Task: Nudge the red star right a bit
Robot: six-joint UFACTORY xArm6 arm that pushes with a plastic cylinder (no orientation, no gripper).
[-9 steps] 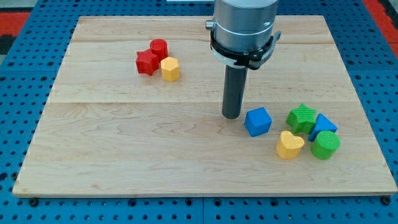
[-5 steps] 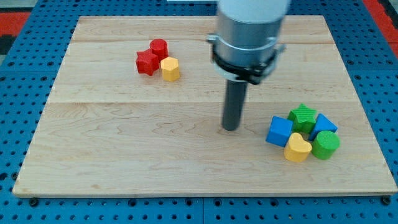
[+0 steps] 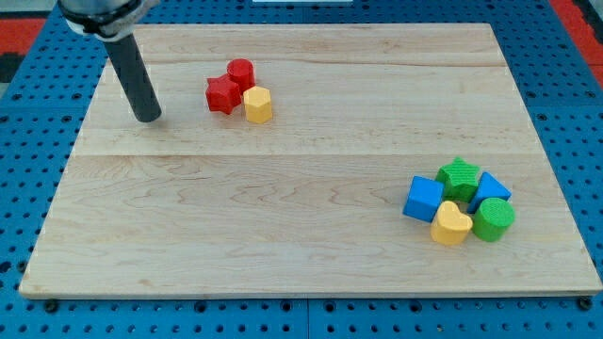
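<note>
The red star (image 3: 222, 95) lies on the wooden board (image 3: 283, 226) at the upper left. A red cylinder (image 3: 241, 72) touches it at its upper right and a yellow hexagonal block (image 3: 257, 104) touches it on its right. My tip (image 3: 148, 118) rests on the board to the left of the red star, a clear gap away, slightly lower in the view.
A tight cluster sits at the lower right: a blue cube (image 3: 423, 199), a yellow heart (image 3: 451, 224), a green star (image 3: 459, 176), a blue triangular block (image 3: 490, 189) and a green cylinder (image 3: 493, 219). Blue pegboard (image 3: 38, 188) surrounds the board.
My tip has swung from the board's middle right to the upper left, ending left of the red star. Earlier the blue cube and yellow heart were pushed right into the cluster.
</note>
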